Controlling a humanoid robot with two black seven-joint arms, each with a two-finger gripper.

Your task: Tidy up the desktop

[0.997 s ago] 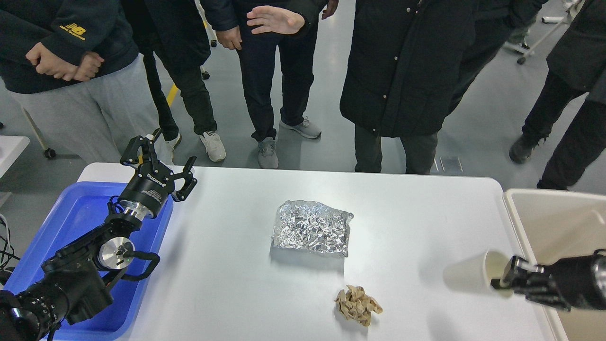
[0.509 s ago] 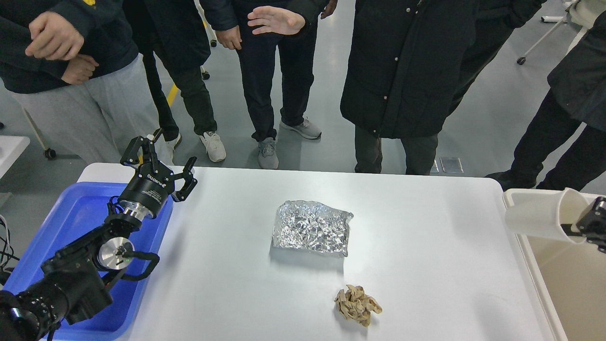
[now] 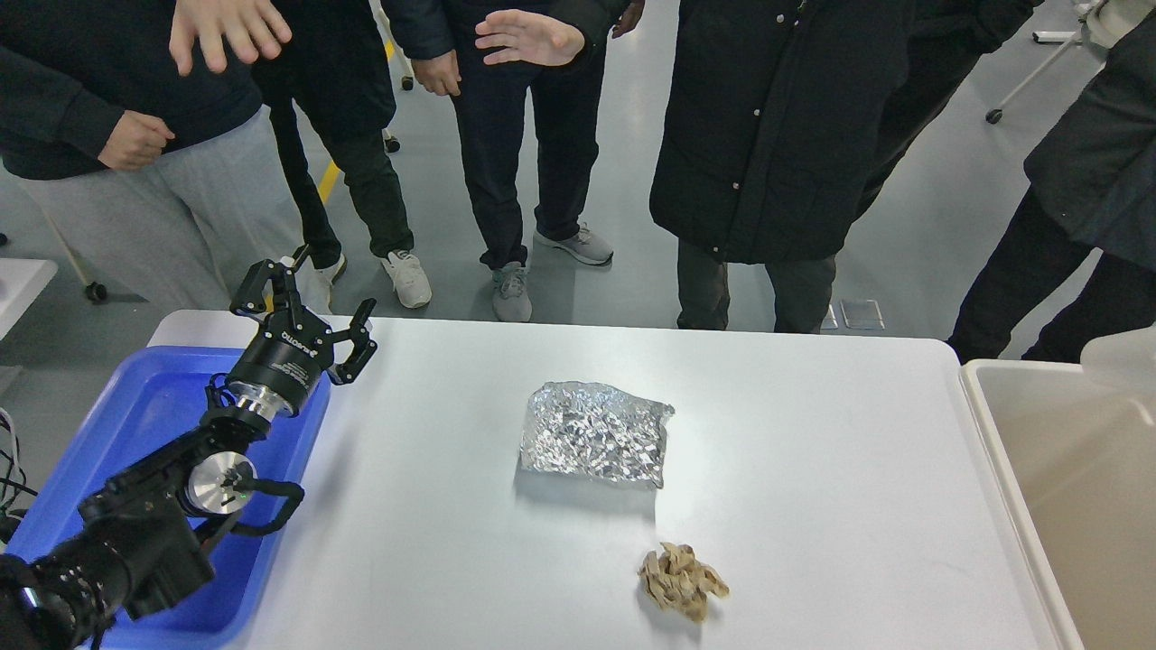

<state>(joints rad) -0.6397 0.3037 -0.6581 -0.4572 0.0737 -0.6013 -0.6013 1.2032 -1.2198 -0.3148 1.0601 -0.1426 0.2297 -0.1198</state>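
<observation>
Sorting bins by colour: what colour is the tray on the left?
Blue; the tray shows clearly in the head view, beside the white desktop.

Bright, even light, soft shadows, sharp

White desktop [image 3: 813, 451] carries 2 things: crumpled foil [image 3: 596, 434] mid-table, brown paper wad [image 3: 681, 580] nearer

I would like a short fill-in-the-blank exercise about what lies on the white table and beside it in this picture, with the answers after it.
1. The crumpled foil sheet lies on the white ___.
2. The brown paper ball lies nearer to the robot than the ___.
3. The left tool is above the far edge of the ___ tray.
4. At the table's right side stands a ___ bin.

Answers: desktop; foil sheet; blue; beige
</observation>
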